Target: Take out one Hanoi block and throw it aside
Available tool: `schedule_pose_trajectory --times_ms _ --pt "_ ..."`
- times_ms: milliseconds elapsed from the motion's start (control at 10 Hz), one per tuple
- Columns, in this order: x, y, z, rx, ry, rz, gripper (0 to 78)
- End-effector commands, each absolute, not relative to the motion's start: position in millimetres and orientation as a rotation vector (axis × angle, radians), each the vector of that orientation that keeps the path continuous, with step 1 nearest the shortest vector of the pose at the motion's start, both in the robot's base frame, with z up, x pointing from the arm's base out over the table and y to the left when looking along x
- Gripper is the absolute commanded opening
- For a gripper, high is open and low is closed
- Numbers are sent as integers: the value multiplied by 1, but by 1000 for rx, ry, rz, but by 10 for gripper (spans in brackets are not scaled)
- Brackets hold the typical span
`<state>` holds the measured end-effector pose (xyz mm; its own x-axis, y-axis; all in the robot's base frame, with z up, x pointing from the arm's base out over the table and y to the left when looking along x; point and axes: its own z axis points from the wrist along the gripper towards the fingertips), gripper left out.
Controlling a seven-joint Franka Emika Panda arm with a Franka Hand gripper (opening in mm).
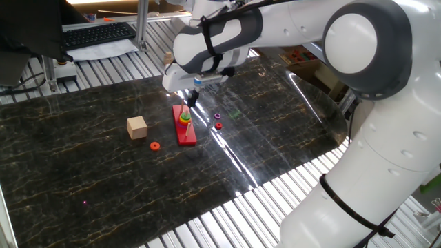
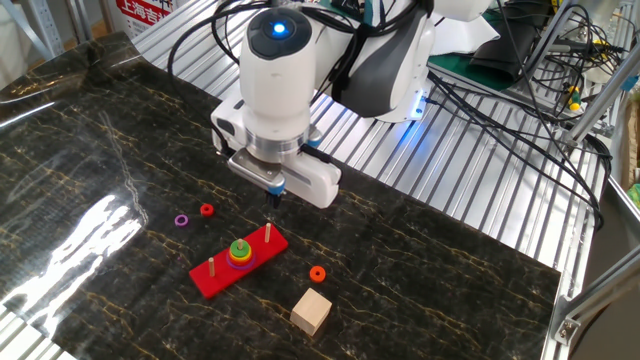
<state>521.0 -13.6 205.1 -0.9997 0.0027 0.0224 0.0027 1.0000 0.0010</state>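
Note:
A red Hanoi base (image 2: 215, 280) with three thin pegs lies on the dark marble table. A small stack of rings sits on its middle peg, with the green Hanoi block (image 2: 239, 247) on top and a yellow ring under it. The stack also shows in the other view, green block (image 1: 185, 115) on top of the base (image 1: 186, 134). My gripper (image 2: 273, 198) hangs a little above the end peg of the base, beside the stack, and touches nothing. Its fingers look pressed together and empty. It also shows in the other view (image 1: 192, 100).
A tan wooden cube (image 2: 311, 311) and an orange-red ring (image 2: 317, 273) lie near the base. A purple ring (image 2: 181, 220) and a small red ring (image 2: 206, 210) lie on the other side. Metal slats border the table (image 2: 430, 170).

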Motion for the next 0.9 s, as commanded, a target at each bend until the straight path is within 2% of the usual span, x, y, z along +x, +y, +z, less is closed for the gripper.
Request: schedule_pose_trajectory --times_ms 100,400,600,700,900 --pt "518 -23 198 35 -3133 -5 0" --pt "517 -28 193 -40 -3161 12 0" --pt "528 -28 196 -81 -3171 7 0" --pt "544 -34 206 -80 -3119 13 0" --pt "544 -35 206 -72 -3108 39 0"
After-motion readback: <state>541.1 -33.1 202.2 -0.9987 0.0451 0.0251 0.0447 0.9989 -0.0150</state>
